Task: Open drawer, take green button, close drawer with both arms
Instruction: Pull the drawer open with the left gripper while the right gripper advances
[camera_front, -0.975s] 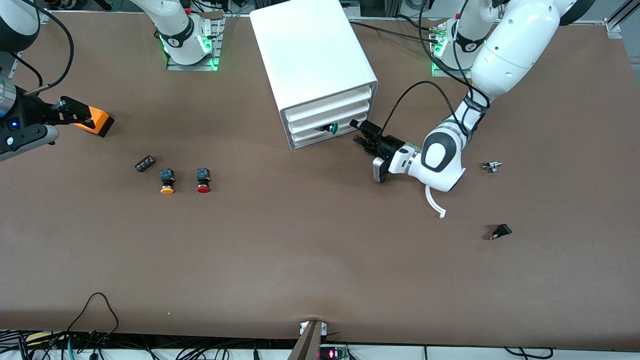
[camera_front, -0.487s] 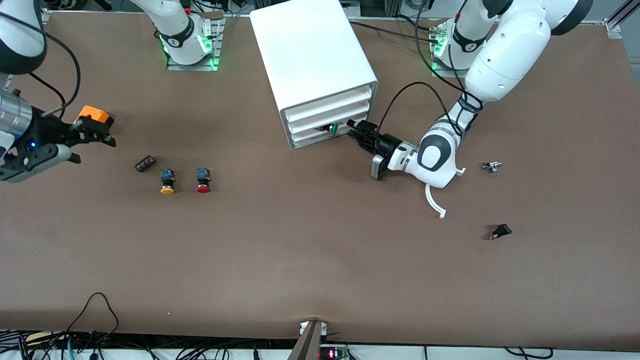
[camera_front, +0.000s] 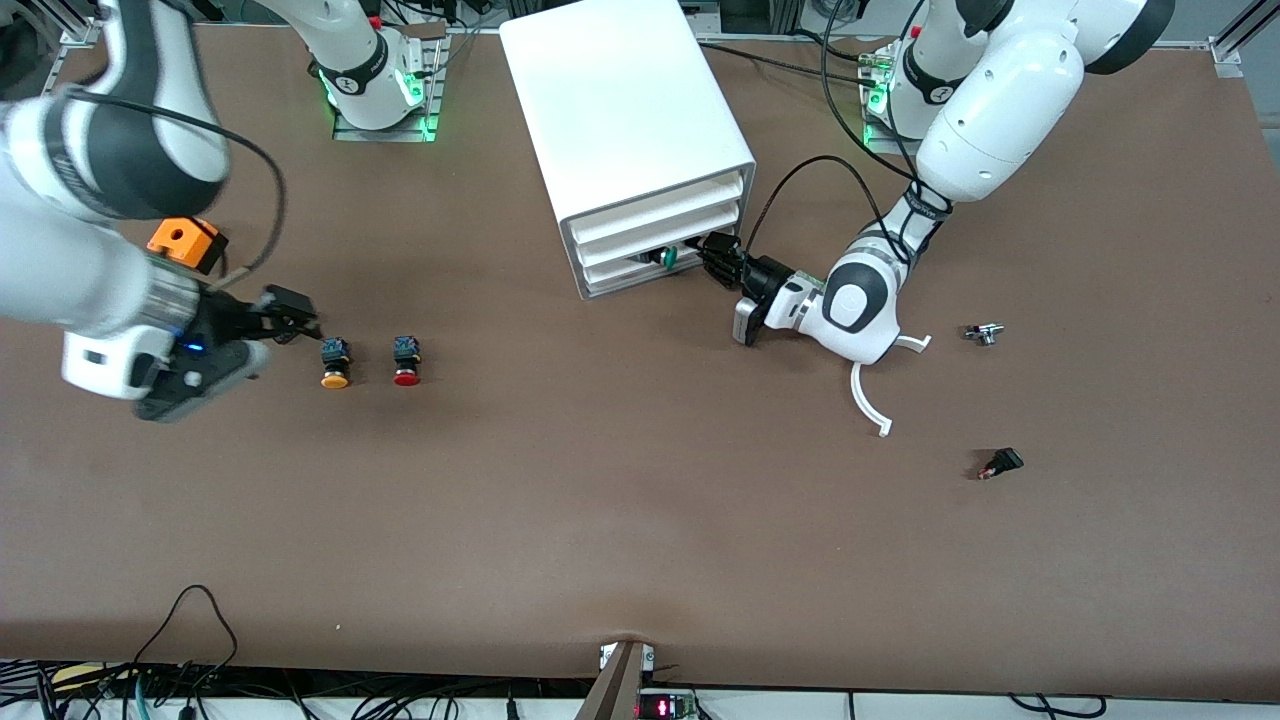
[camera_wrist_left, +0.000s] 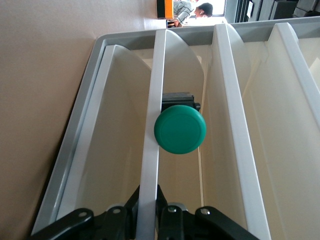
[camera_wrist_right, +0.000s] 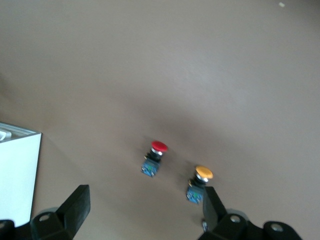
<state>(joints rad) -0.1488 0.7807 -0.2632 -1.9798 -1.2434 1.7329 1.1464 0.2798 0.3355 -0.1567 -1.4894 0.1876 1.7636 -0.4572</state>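
Two arms: both over one brown matte table; cables hang along its edge nearest the front camera.
Hidden: the small dark part near the right gripper is covered by it.
Left gripper: black fingers pressed together on the front lip of the second-lowest white plastic tray drawer of the big white box cabinet.
Green-capped push button: in that drawer, just past the fingertips, cap facing the gripper.
Right gripper: fingers spread, over the table beside the yellow-capped button; red-capped button next along.
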